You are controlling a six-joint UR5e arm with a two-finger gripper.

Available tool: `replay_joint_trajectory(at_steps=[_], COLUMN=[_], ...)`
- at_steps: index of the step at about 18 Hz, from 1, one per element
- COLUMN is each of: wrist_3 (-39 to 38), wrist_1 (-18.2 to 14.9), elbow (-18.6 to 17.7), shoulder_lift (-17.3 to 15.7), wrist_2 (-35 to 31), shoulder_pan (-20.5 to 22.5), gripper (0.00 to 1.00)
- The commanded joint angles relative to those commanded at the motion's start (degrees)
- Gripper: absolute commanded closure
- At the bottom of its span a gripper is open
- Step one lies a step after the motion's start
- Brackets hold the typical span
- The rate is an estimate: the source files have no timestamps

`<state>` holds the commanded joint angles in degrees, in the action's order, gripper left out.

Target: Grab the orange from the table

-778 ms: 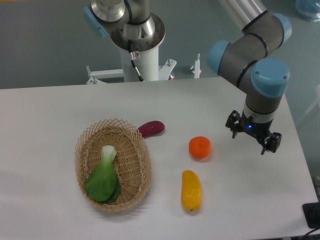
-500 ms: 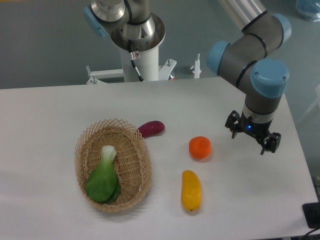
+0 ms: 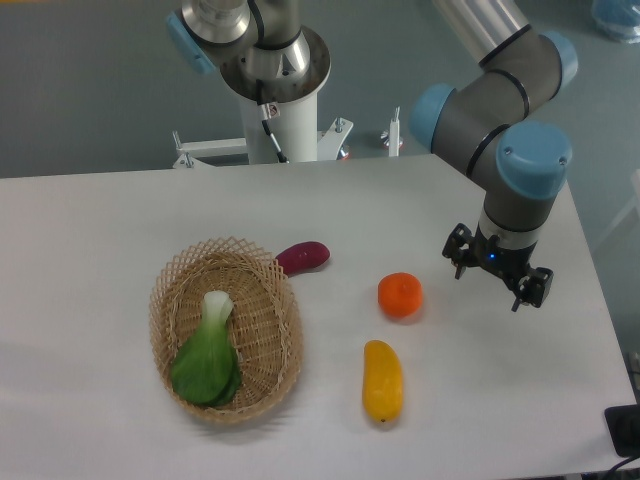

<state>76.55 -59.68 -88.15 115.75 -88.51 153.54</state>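
Observation:
The orange (image 3: pixel 400 295) is a small round bright orange fruit lying on the white table (image 3: pixel 100 260), right of centre. My gripper (image 3: pixel 492 277) hangs to the right of the orange, apart from it and above the table. Its two dark fingers stand spread, open, with nothing between them.
A woven basket (image 3: pixel 226 330) holding a green leafy vegetable (image 3: pixel 208 357) sits at the left. A purple oblong vegetable (image 3: pixel 303 257) lies by the basket's upper rim. An elongated yellow-orange fruit (image 3: pixel 383 380) lies just below the orange. The table's right edge runs close past the gripper.
The gripper and arm have shifted slightly to the left, toward the orange. The objects on the table have not moved.

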Motion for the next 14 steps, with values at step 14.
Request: replay_joint_trajectory(at_steps=[14], wrist_3=[-1.6], wrist_1=[0.2], elbow=[-8.6], shoulder_lift=[-2.5], wrist_2=[-0.1], shoulder_pan=[-4.3], gripper=[0.00])
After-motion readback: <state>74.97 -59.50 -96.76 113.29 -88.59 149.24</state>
